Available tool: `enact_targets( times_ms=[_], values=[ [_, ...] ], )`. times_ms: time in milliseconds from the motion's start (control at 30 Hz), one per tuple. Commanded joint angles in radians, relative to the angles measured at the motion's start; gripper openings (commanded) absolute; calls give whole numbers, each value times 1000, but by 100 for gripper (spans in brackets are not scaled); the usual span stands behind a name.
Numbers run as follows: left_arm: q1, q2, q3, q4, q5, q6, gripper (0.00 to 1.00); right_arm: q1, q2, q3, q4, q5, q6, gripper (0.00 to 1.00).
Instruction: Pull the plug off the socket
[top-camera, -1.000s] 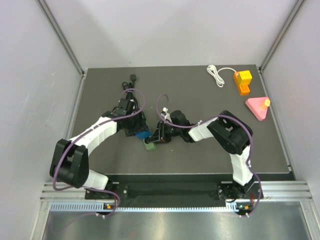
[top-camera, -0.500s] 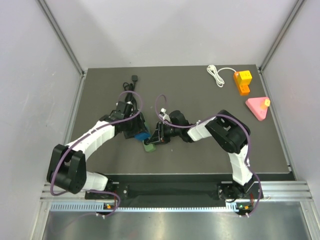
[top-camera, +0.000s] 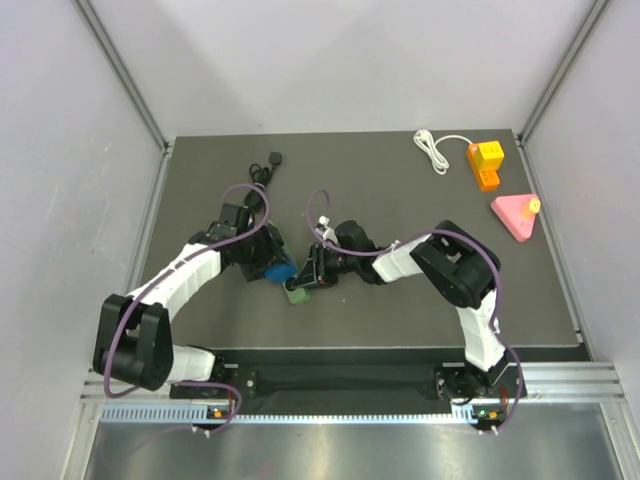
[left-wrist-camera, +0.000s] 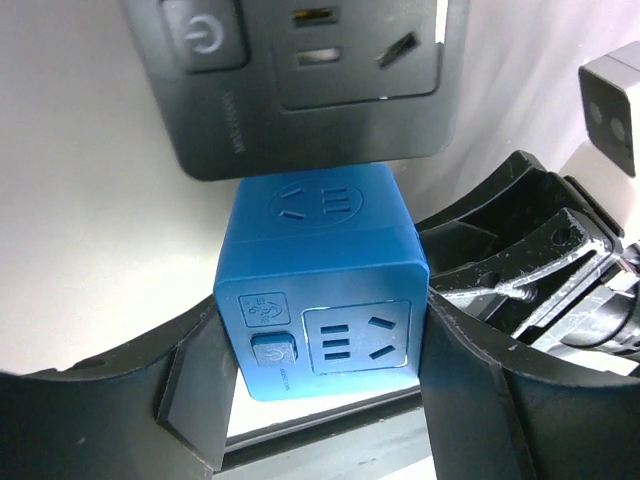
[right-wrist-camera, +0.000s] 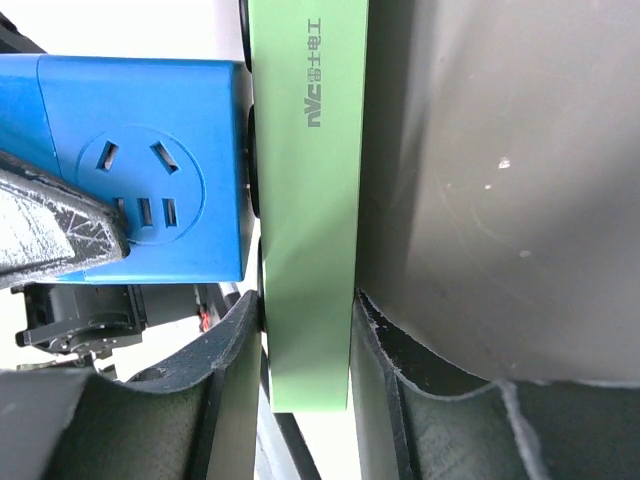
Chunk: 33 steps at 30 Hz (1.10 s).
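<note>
**A:** Plug first: where is it, and who has it?

**B:** It's the blue cube near the middle of the worktop, a little toward the left and near edges. The left end effector is clamped on it, one finger against each side face.

**A:** And the socket?

**B:** That's the green slab, right against the plug on the side toward the near edge. The right end effector is closed across its thin body.

**A:** Are the two apart?

**B:** Not by my reading. The right wrist view shows the cube's face close against the slab, with only a narrow dark seam between them. I can't tell how deep the prongs sit.

**A:** So how far along are we?

**B:** Both grips look done, and the pull itself is what's left. I'd judge the arms need to draw apart straight along the prongs, with no twisting.

**A:** Is anything in the way?

**B:** The black panel just beyond the cube in the left wrist view is the socket's own face, not a separate obstacle.
</note>
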Motion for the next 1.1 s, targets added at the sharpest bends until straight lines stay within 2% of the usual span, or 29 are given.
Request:
enact_targets(
  times_ms=[0, 133, 267, 567, 733, 867, 967, 1033, 1067],
  values=[
    [-38, -89, 138, -45, 74, 45, 0, -18, 85, -41, -240, 273, -72, 0],
    [-108, -115, 203, -131, -77, 137, 0, -18, 90, -29, -244, 268, -68, 0],
    [-122, -135, 194, -148, -100, 141, 0, -18, 96, -20, -258, 279, -74, 0],
    [-38, -175, 57, 19, 91, -52, 0, -24, 94, -43, -232, 247, -45, 0],
    [-25, -235, 19, 117, 99, -21, 0, -58, 120, -89, -103, 144, 44, 0],
    [-25, -287, -24, 196, 173, 15, 0, -84, 128, -101, -56, 119, 69, 0],
    [-25, -299, -33, 187, 222, 41, 0, -83, 123, -95, -77, 138, 50, 0],
    [-25, -307, -20, 141, 163, 64, 0, -83, 122, -89, -85, 141, 32, 0],
    [-24, -302, -8, 59, 129, 78, 0, -80, 122, -83, -94, 142, 23, 0]
  ],
)
